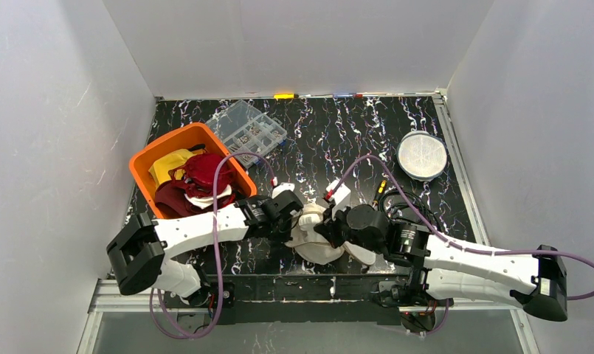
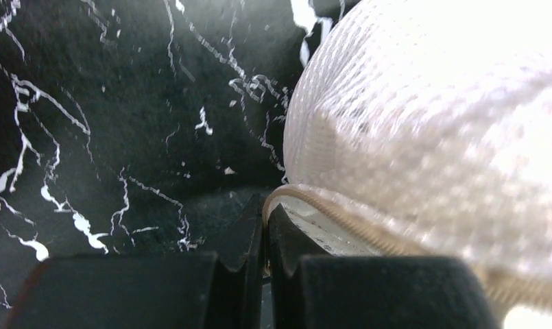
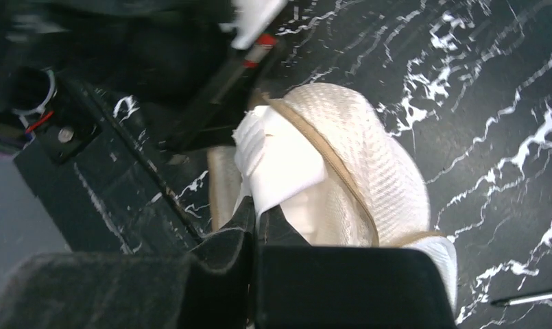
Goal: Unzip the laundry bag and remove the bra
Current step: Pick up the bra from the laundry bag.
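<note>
The white mesh laundry bag [image 1: 316,247] lies near the table's front edge, between my two grippers. My left gripper [image 2: 266,209] is shut on the bag's tan zipper trim [image 2: 341,216] at the edge of the mesh dome [image 2: 430,123]. In the right wrist view the bag [image 3: 382,171] gapes open along that trim. Smooth white cloth, the bra [image 3: 283,157], pokes out of the opening. My right gripper [image 3: 257,211] is shut on the bra's lower edge. From above, the left gripper [image 1: 297,221] and right gripper [image 1: 325,225] meet over the bag.
An orange bin [image 1: 142,158] with red and yellow clothes [image 1: 201,173] stands at the left. A clear compartment box [image 1: 247,129] sits behind it. A round white mesh disc [image 1: 422,155] lies at the back right. Black cable [image 1: 386,198] trails by the right arm.
</note>
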{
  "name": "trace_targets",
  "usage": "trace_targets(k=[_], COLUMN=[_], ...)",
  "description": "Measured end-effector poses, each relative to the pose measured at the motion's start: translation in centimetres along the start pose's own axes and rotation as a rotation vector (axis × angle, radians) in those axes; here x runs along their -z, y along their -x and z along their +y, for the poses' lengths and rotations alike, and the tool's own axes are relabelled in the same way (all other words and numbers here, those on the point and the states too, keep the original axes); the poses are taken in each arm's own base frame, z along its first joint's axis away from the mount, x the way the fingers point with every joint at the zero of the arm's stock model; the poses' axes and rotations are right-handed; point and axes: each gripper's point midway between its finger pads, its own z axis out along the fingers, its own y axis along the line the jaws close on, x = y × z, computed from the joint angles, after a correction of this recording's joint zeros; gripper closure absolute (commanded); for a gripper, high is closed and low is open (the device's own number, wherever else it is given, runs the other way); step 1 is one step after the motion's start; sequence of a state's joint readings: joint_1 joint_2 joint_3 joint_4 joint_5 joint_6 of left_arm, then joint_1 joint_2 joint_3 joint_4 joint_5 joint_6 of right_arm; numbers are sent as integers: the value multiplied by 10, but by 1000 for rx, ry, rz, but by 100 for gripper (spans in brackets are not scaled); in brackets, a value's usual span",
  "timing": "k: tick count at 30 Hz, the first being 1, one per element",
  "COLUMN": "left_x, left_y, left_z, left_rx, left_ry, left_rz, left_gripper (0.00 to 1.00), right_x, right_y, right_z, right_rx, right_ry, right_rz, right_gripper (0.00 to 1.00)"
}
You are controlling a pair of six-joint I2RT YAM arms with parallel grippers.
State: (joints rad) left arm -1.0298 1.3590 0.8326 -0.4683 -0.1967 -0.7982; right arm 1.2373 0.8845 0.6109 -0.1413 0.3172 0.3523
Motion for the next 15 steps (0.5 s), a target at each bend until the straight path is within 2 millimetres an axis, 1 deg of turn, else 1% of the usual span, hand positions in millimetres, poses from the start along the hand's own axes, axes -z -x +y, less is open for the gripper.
trace_targets(k=[3, 6, 9, 11, 12, 14, 15], left_x=[0, 0, 0, 0, 0, 0, 0], left_y=[12, 22, 28, 32, 33, 36, 36], left_z=[-7, -11, -11, -12, -12, -12, -12], left_rx=[-21, -38, -49, -51, -52, -53, -52], left_ry=[10, 20, 26, 26, 27, 27, 28], left_rz=[-14, -30, -32, -36, -39, -44, -44], left_gripper=[100, 100, 100, 100, 100, 100, 100], right_x=[4, 7, 12, 15, 18, 26, 32], right_y=[9, 2, -8, -8, -5, 8, 19], right_z=[13, 25, 33, 35, 35, 35, 34], right_rx=[58, 109, 138, 142, 140, 126, 110], right_ry=[70, 150, 214, 230, 233, 234, 229], right_rz=[12, 58, 105, 103, 90, 30, -22], right_gripper=[99, 99, 99, 99, 99, 99, 99])
